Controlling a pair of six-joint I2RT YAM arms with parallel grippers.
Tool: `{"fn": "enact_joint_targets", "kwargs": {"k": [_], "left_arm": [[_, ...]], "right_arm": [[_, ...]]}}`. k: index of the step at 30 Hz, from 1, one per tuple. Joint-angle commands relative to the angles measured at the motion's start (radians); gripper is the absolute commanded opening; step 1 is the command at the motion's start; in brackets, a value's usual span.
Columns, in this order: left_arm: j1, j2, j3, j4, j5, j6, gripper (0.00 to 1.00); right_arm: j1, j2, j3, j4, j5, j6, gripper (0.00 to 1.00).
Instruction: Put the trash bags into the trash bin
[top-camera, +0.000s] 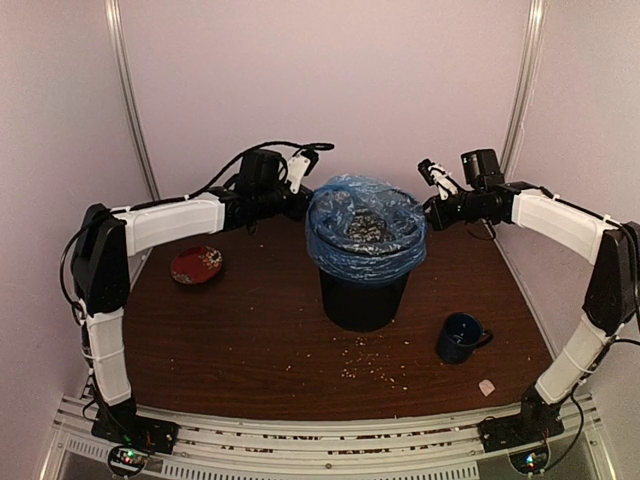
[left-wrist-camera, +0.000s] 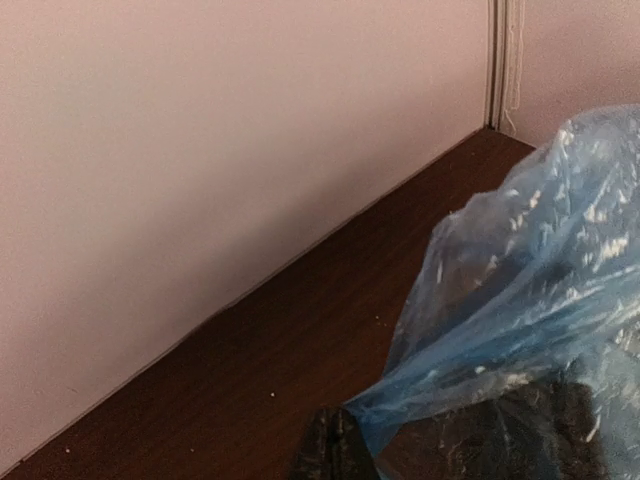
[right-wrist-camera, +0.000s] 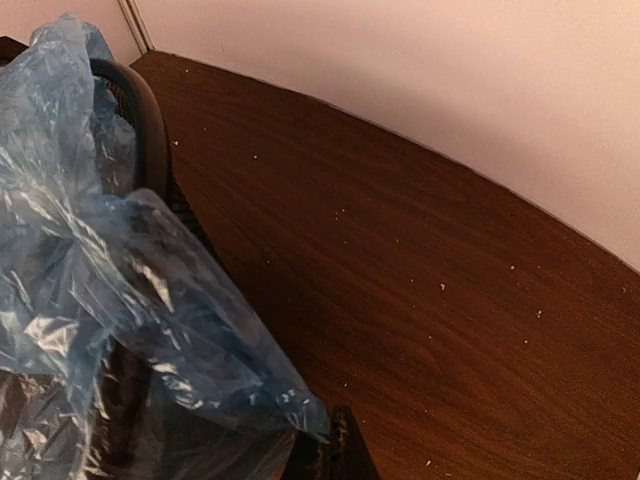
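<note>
Left wrist view: my left gripper (left-wrist-camera: 335, 452) is clenched, and a corner of the trash bag (left-wrist-camera: 520, 300) is drawn to a tight point right at the fingertips, so I judge the film is pinched there. My right gripper (right-wrist-camera: 335, 452) is clenched the same way on the opposite side, with the film gathered to a tip at it.

The film is thin and taut at both pinches. If my arms draw apart any further, I expect it to tear at the tips or slip free on one side. An uneven pull could also drag or tip the trash bin (top-camera: 362, 295), which looks light and has nothing bracing it. Should I let go carelessly, the bag may spring off the rim, since it is larger than the bin and much of it hangs outside.

The bag lies over the mouth of the bin, its skirt falling around the rim on the outside. Stretched between my two grips, its long axis runs left to right, roughly level, across the bin's top. The bag's own opening faces up. The bin stands upright mid-table, mouth up, long axis vertical.

Beyond that, the table (top-camera: 250, 330) carries scattered crumbs (top-camera: 370, 365), a red dish (top-camera: 197, 265) to the left, and a dark blue mug (top-camera: 460, 338) to the front right, well apart from the bin.
</note>
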Motion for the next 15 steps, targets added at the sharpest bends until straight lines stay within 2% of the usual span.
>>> {"fn": "enact_joint_targets", "kwargs": {"k": [1, 6, 15], "left_arm": [[0.013, 0.009, 0.008, -0.011, 0.107, -0.055, 0.00], [0.021, 0.032, -0.028, 0.019, 0.178, -0.092, 0.00], [0.021, 0.082, -0.051, 0.053, 0.338, -0.174, 0.00]], "right_arm": [[-0.004, -0.022, -0.028, 0.035, -0.012, 0.016, 0.00], [-0.005, 0.008, -0.056, 0.031, -0.034, 0.006, 0.00], [-0.005, 0.042, -0.095, -0.030, -0.181, -0.036, 0.00]]}}
